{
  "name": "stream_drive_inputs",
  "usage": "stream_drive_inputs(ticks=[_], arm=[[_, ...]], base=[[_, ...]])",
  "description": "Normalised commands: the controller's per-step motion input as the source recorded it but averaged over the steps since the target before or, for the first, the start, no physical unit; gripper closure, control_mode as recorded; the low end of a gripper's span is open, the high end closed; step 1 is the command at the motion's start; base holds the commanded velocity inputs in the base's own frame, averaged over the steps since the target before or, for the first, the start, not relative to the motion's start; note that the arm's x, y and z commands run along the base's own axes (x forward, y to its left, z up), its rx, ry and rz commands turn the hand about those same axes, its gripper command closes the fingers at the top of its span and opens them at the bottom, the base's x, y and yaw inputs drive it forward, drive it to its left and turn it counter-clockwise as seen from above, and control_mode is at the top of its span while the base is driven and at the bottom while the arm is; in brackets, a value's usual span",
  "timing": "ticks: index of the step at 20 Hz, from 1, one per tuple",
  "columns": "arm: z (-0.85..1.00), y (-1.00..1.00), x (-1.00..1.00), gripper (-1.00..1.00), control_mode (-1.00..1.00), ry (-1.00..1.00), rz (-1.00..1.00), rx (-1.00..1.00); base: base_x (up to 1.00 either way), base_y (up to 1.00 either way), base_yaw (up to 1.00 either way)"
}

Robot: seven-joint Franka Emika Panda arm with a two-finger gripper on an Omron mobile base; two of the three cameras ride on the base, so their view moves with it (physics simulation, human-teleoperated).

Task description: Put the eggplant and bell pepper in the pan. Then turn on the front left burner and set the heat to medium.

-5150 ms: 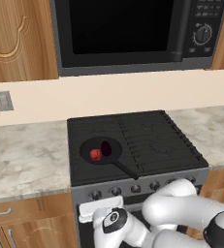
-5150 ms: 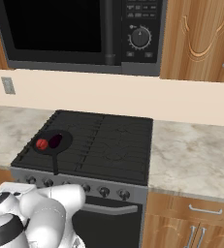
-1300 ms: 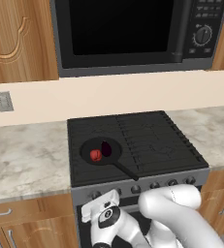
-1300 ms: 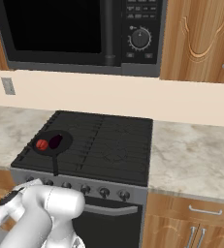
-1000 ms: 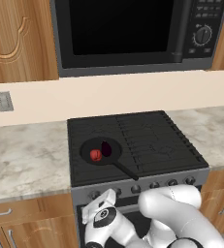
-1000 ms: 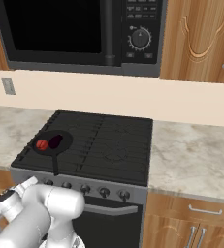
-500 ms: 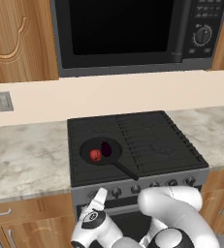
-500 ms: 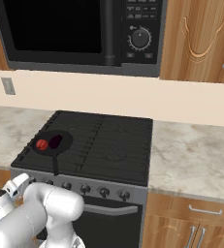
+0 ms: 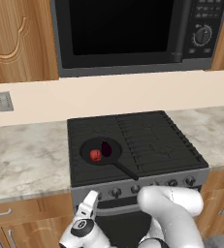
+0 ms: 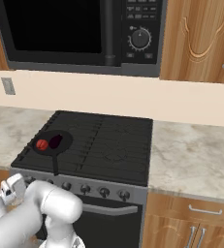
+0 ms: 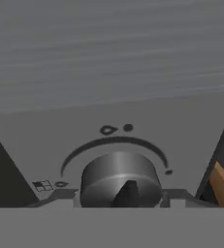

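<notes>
gripper [image 9: 90, 197] now up at leftmost knob [image 11: 119, 178], finger gap unclear, eggplant [image 9: 105, 148] at pepper's 2 o'clock, bell pepper [image 9: 95, 155], pan [image 9: 114, 144] unmoved

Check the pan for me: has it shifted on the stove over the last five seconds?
No. The pan sits on the front left burner as before, with the bell pepper and eggplant inside.

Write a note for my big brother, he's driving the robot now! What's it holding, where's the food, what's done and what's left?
Gripper: low at the stove front, by the leftmost knob, which the hand view shows close up. Whether the fingers grip it cannot be told.
Eggplant and bell pepper: both lying in the pan, which sits on the front left burner.
Done: both vegetables are in the pan.
Left: turn that knob to light the burner and set medium heat.
</notes>
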Motion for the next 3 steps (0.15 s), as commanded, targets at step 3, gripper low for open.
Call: stream_drive_inputs(ticks=[3], arm=[[-0.6, 0.0, -0.33, 1.0, -1.0, 0.0, -0.11, -0.36]], base=[[0.0, 0.0, 0.0]])
